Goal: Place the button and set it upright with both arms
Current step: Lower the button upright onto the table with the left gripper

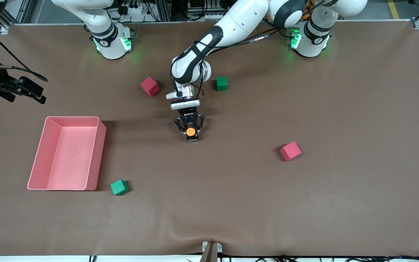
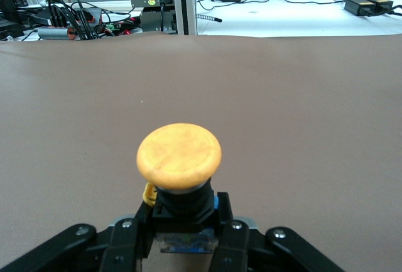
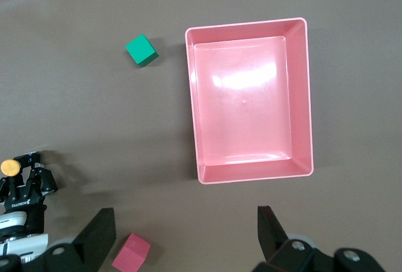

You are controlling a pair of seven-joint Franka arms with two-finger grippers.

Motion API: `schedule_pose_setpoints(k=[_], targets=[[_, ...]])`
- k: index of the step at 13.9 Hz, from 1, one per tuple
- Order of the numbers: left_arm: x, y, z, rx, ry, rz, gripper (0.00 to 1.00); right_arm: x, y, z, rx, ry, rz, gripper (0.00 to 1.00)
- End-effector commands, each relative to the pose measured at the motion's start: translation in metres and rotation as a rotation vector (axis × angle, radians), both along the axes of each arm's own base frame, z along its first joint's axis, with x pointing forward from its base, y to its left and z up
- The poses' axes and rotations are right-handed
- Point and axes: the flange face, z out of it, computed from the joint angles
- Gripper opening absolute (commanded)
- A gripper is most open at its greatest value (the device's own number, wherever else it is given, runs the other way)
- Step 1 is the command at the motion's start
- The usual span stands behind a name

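The button (image 1: 190, 131) sits between the fingers of the left gripper (image 1: 191, 135), which are clenched on its dark body low over the middle of the table (image 1: 304, 203). In the left wrist view the orange cap rises clear above the fingers (image 2: 125, 237) and the body is pinched from both sides; whether its base touches the cloth cannot be told. The cap faces the front camera's side.

The right gripper (image 3: 185, 231) hangs with its jaws spread wide and holding nothing, up over the tray (image 1: 96, 153) toward the right arm's end of the table; that arm waits. In the front view only a dark part of it shows at the picture's edge.

Count: one button, one pink tray, two pink cubes (image 1: 150, 86) (image 1: 290, 151) and two green cubes (image 1: 222, 83) (image 1: 119, 187). One pink and one green cube lie near the bases, beside the left arm's wrist; the other two lie nearer the front camera.

The left arm's wrist covers part of the cloth between the two cubes near the bases.
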Motion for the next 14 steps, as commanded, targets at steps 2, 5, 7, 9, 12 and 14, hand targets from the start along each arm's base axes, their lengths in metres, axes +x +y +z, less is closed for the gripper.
schedule_pose_setpoints(k=[2,5,7,9,12,14], targets=[[-0.002,0.002,-0.017,-0.002,-0.032,0.0,0.0,0.003,0.0,0.006,-0.005,-0.008,0.017,1.0],[-0.004,0.001,-0.017,-0.002,-0.032,-0.004,0.0,0.003,0.0,0.006,-0.003,-0.01,0.015,1.0],[-0.007,-0.001,-0.015,-0.005,-0.032,-0.007,0.17,0.003,-0.001,0.005,-0.003,-0.005,0.014,1.0],[-0.008,-0.003,-0.011,-0.014,-0.027,-0.003,1.0,0.003,-0.002,0.005,-0.004,-0.004,0.014,1.0],[-0.01,-0.009,0.004,-0.041,-0.008,0.016,1.0,0.002,-0.002,0.004,-0.002,-0.001,0.012,1.0],[-0.021,-0.023,0.035,-0.106,0.037,0.057,1.0,0.002,-0.001,0.004,-0.002,-0.001,0.014,1.0]])
